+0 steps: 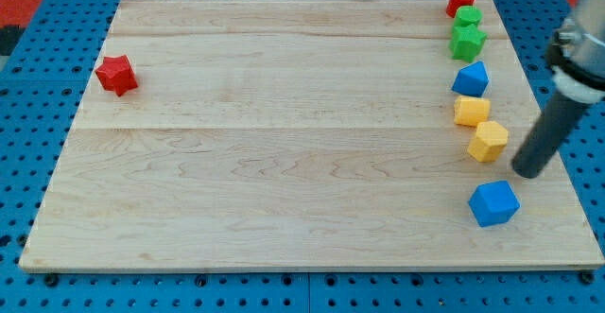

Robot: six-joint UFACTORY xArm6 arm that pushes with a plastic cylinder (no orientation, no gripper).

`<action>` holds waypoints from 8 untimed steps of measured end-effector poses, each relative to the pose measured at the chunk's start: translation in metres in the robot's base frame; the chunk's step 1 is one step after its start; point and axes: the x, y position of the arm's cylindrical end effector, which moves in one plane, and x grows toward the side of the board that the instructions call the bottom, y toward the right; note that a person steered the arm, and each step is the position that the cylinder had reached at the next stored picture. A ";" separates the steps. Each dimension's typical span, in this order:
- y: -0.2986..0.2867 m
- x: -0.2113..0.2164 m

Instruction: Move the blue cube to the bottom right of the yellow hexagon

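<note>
The blue cube (pixel 493 203) lies near the board's bottom right corner. The yellow hexagon (pixel 488 141) lies just above it, slightly to its left. My tip (pixel 527 169) rests on the board to the right of the yellow hexagon and above right of the blue cube, a short gap from both. The rod slants up to the view's right edge.
Down the right side run a red block (pixel 461 0), two green blocks (pixel 467 17) (pixel 467 42), a blue triangular block (pixel 471 78) and a second yellow block (pixel 471 111). A red star-shaped block (pixel 116 75) lies at the left. The wooden board (pixel 284 143) sits on blue pegboard.
</note>
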 end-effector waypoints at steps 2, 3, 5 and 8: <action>-0.024 0.107; -0.087 0.089; -0.083 0.064; -0.085 0.021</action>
